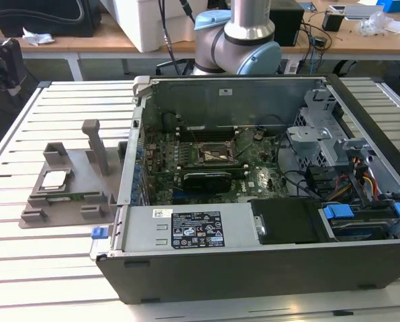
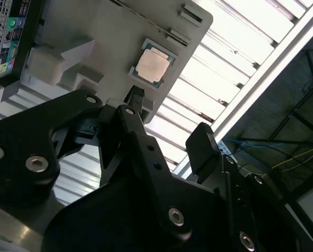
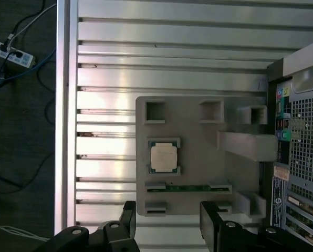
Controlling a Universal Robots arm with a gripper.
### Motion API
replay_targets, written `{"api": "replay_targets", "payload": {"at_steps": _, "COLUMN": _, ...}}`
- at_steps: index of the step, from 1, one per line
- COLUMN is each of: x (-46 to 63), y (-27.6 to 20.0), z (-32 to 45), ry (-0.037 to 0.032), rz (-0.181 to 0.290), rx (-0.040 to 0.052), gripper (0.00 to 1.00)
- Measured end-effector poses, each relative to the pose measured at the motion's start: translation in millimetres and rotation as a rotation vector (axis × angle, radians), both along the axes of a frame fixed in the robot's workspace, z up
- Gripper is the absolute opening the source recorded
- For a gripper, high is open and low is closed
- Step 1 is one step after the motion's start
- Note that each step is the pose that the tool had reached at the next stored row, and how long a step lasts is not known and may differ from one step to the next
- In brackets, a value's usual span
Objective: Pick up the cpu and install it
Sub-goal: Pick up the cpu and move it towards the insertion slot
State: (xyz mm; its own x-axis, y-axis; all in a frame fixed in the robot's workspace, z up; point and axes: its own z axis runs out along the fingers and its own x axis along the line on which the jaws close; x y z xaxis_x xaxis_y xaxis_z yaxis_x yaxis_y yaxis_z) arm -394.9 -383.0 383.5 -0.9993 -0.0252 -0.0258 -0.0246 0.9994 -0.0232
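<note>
Pincer (image 3: pixel 168 214) gapes empty — cpu (image 3: pixel 163 157) lies apart on gray holder (image 3: pixel 193 142).

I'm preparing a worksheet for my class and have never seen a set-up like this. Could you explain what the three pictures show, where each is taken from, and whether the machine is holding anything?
The machine is a robot arm standing behind an open computer case on a slatted metal table. The exterior view comes from a camera off the arm. Both wrist views come from cameras riding on the arm, looking past its black jaws. Beside the case lies a grey holder with the cpu, a small silvery square, resting in it. The jaws stand open, holding nothing, near the holder.
</note>
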Motion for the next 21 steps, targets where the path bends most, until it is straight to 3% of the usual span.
{"api": "replay_targets", "payload": {"at_steps": 21, "x": 0.0, "y": 0.0, "z": -31.1, "ry": 0.0001, "rz": 0.000, "rx": 0.0001, "gripper": 0.60}}
